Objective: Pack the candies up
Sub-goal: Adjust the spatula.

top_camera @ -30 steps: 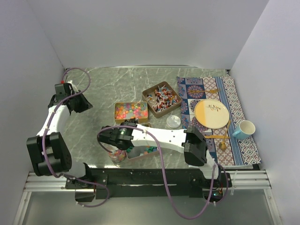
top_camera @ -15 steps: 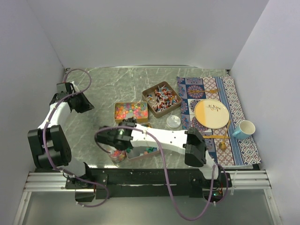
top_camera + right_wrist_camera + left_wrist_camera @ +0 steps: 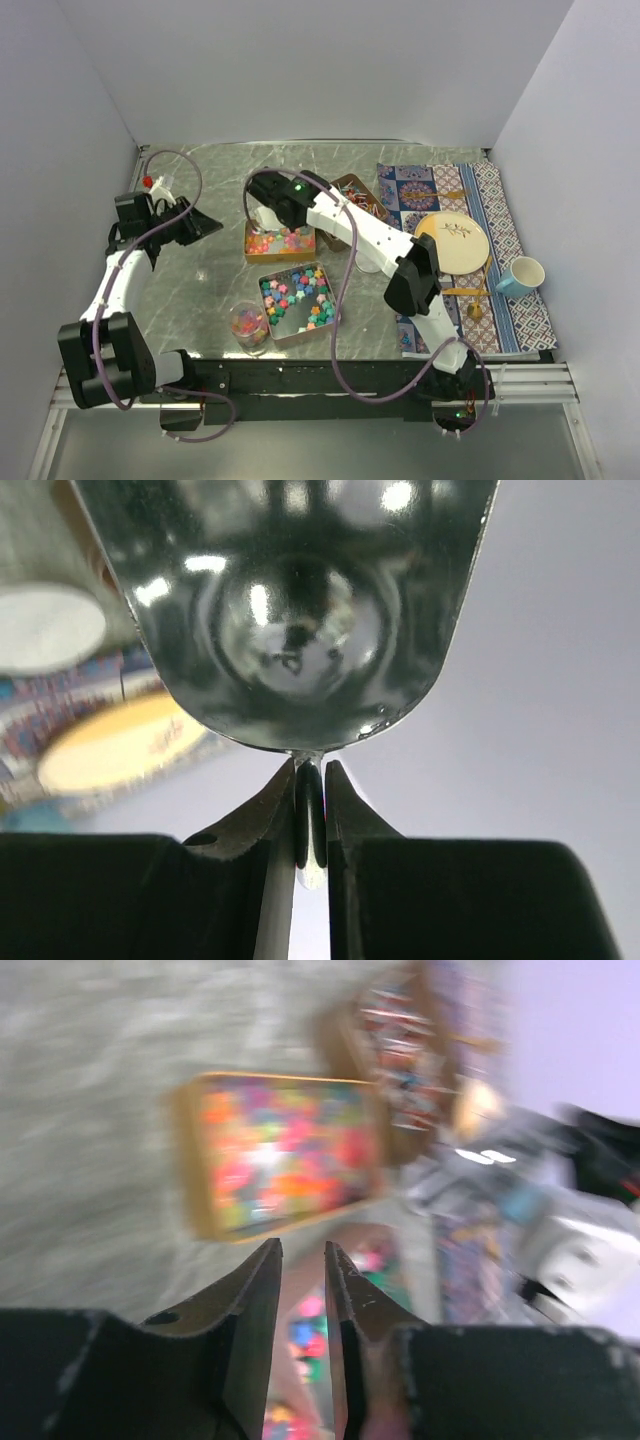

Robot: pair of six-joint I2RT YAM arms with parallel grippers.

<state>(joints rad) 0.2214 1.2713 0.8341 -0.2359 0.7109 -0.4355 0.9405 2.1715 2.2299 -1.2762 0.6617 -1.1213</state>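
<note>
A grey marbled table (image 3: pixel 200 290) is seen from above, with three open bronze tins near its middle. The near tin (image 3: pixel 326 322) is filled with pastel star candies (image 3: pixel 295 295). Orange-pink-yellow candies (image 3: pixel 280 238) are held in the middle tin (image 3: pixel 247 240), just behind it. The far tin (image 3: pixel 352 181) of twist-wrapped candies (image 3: pixel 357 193) is largely covered by the right arm (image 3: pixel 370 235). A small glass jar (image 3: pixel 249 322), with mixed sweets inside, is set just left of the near tin. On the right a patterned placemat (image 3: pixel 500 200) is laid, bearing a yellow-and-white plate (image 3: pixel 452 242) and a pale blue cup (image 3: pixel 520 275).

The right arm is stretched from its base diagonally across the table, its wrist raised over the far side of the middle tin. The right gripper (image 3: pixel 310 780) is clamped on the thin handle of a shiny metal scoop (image 3: pixel 300 600).

The left arm (image 3: pixel 120 275) is bent at the left edge, and the left gripper (image 3: pixel 300 1248) is pointed towards the tins. Its fingers are parted by a narrow gap, and nothing is held between them.
</note>
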